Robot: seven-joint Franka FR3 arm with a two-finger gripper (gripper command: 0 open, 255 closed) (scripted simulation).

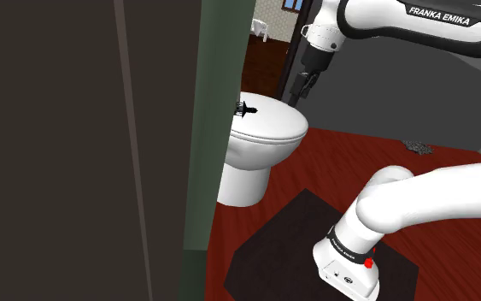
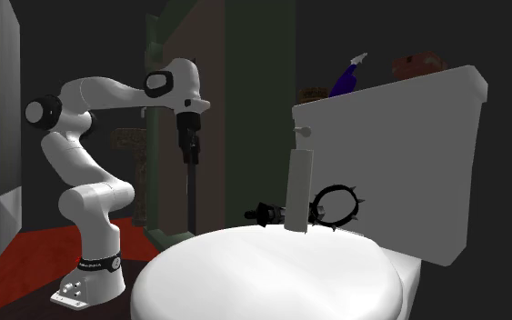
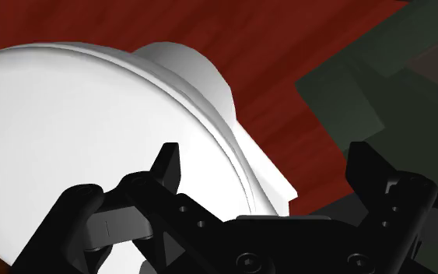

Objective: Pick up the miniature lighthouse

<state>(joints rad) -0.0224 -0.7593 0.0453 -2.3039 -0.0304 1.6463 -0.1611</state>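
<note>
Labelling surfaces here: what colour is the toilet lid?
Plain white; the toilet lid shows best in the second exterior view.

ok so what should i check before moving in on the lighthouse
1. Hand open: ok, its fingers stand apart.
2. Target found: ok, the small black miniature lighthouse lies on its side on the white toilet lid.
3. Hand over the target: not ok, it hangs near the lid's rim, well apart from the lighthouse.
4. Room around the target: cannot tell, a grey upright slab and a black spiked ring sit close beside it.
</note>
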